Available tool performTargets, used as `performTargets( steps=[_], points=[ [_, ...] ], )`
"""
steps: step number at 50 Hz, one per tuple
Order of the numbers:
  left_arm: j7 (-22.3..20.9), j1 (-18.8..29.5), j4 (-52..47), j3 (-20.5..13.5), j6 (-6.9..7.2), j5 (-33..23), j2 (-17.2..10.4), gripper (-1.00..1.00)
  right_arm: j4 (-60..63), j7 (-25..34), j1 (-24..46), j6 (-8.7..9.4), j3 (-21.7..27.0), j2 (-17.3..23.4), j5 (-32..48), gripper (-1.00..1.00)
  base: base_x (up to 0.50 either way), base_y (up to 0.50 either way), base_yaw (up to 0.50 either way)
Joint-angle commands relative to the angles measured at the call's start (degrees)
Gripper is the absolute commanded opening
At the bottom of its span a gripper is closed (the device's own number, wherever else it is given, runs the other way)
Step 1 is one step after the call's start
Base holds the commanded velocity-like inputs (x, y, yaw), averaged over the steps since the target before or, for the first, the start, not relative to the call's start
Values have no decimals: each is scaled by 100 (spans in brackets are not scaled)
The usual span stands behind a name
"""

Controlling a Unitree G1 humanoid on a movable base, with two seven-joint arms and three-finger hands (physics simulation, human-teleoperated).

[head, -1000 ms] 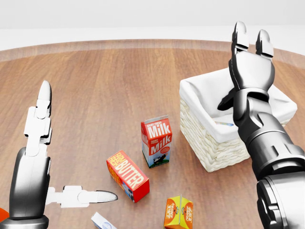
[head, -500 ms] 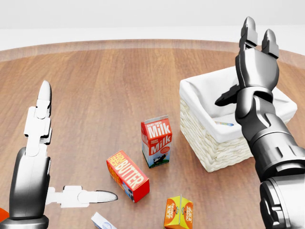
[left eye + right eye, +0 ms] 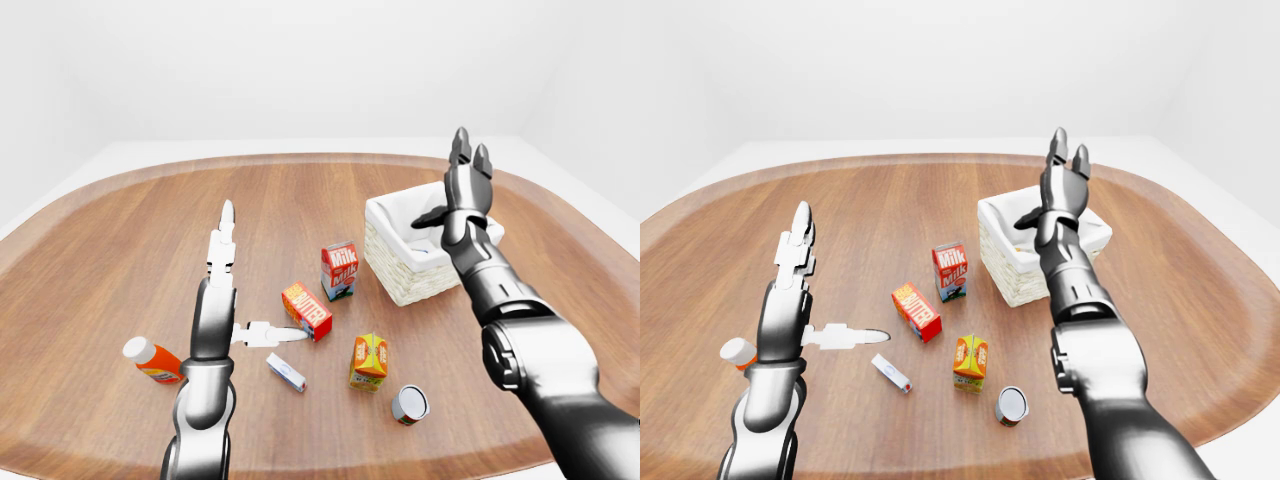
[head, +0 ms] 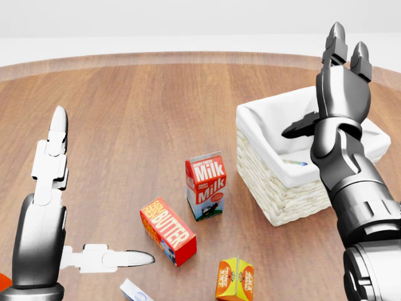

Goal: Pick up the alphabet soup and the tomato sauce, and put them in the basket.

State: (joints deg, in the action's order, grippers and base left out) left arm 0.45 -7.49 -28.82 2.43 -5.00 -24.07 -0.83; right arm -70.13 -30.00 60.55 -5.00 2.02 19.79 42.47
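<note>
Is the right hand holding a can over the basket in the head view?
No, the right hand stands open and empty above the basket.

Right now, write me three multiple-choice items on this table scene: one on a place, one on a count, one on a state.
1. In the left-eye view, where does the can lie?
A. inside the basket
B. at lower right, beside the orange carton
C. left of the milk carton

2. How many fingers does the right hand show?
A. three
B. five
C. one

3. How is the left hand held?
A. shut on the butter box
B. shut on the bottle
C. open, holding nothing

Answers: 1 B, the can sits just right of the orange carton, apart from the basket. 2 A, two fingers up and a thumb out sideways. 3 C, its fingers are spread, clear of the butter box.
</note>
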Motion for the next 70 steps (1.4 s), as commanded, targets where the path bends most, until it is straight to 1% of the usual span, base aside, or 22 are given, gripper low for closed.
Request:
performTargets(
  steps=[1, 6, 8, 17, 18, 19, 24, 28, 32, 35, 39, 42, 43, 46, 53, 62, 70],
  points=[
    [9, -15, -18, -7, 0, -23, -1, 100, 602, 11, -291, 0, -3, -87, -183, 100, 0, 0, 0],
    [8, -15, -18, -7, 0, -22, -1, 100, 1097, 194, -509, 0, 37, -148, -268, 100, 0, 0, 0],
    [6, -16, -19, -6, 0, -21, 0, 100, 1258, 418, -590, 0, 115, -197, -480, 100, 0, 0, 0],
    [5, -16, -20, -6, 0, -21, 0, 100, 2096, 684, -1024, 0, 150, -268, -640, 100, 0, 0, 0],
    [7, -16, -20, -6, 0, -23, 0, 100, 2130, 697, -1044, 0, 153, -268, -642, 100, 0, 0, 0],
    [6, -16, -20, -6, 0, -20, 0, 100, 2164, 851, -1077, 0, 204, -302, -803, 100, 0, 0, 0],
    [7, -16, -19, -7, 0, -24, -1, 100, 2329, 915, -1280, 0, 213, -347, -973, 100, 0, 0, 0],
    [8, -16, -19, -7, 0, -23, -1, 100, 3069, 1293, -1640, 0, 261, -471, -1215, 100, 0, 0, 0],
    [7, -16, -19, -6, 0, -22, -1, 100, 3824, 1493, -1954, 0, 260, -547, -1221, 100, 0, 0, 0],
    [6, -16, -20, -6, 0, -21, -1, 100, 4153, 1680, -2006, 0, 305, -543, -1283, 100, 0, 0, 0],
    [7, -15, -19, -7, 0, -22, -1, 100, 4815, 1899, -2269, 0, 317, -615, -1330, 100, 0, 0, 0],
    [6, -16, -20, -6, 0, -23, -1, 100, 4926, 1878, -2422, 0, 313, -649, -1322, 100, 0, 0, 0],
    [7, -16, -20, -6, 0, -22, 0, 100, 5231, 2033, -2471, 0, 344, -656, -1364, 100, 0, 0, 0],
    [6, -16, -19, -6, 0, -22, -1, 100, 5440, 2021, -2681, 0, 337, -707, -1346, 100, 0, 0, 0],
    [6, -15, -19, -6, 0, -23, -2, 100, 6543, 2341, -3202, 0, 384, -844, -1455, 100, 0, 0, 0],
    [7, -16, -20, -6, 0, -23, 0, 100, 7198, 2499, -3650, 0, 378, -977, -1513, 100, 0, 0, 0],
    [7, -16, -20, -6, 0, -23, -1, 100, 7251, 2486, -3890, 0, 407, -1006, -1562, 100, 0, 0, 0]
  ],
)
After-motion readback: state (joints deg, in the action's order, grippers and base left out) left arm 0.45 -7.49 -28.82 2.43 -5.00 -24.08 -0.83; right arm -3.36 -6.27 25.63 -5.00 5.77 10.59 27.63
